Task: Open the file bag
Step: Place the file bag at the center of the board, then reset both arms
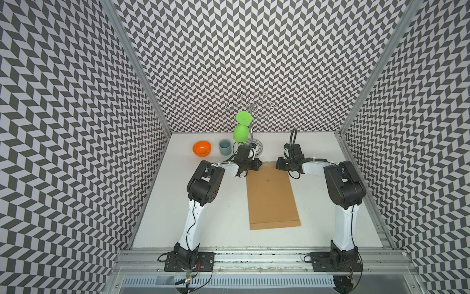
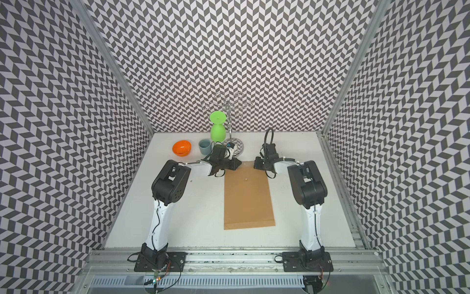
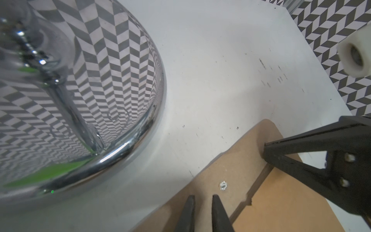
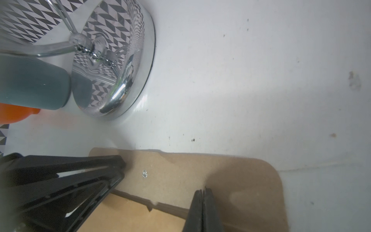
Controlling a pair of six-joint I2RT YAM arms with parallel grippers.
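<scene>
The file bag lies flat mid-table, a long brown envelope with a small button on its body. Its flap is folded out onto the table at the far end, showing a metal rivet. My left gripper hovers low over the flap's left part, its fingers a narrow gap apart with only paper showing between them. My right gripper is shut, its tips down on the flap's right part. No string shows.
A chrome stand with a round mirror base sits just beyond the flap, with a green cup hanging on it. A blue-grey cup and an orange bowl stand at the back left.
</scene>
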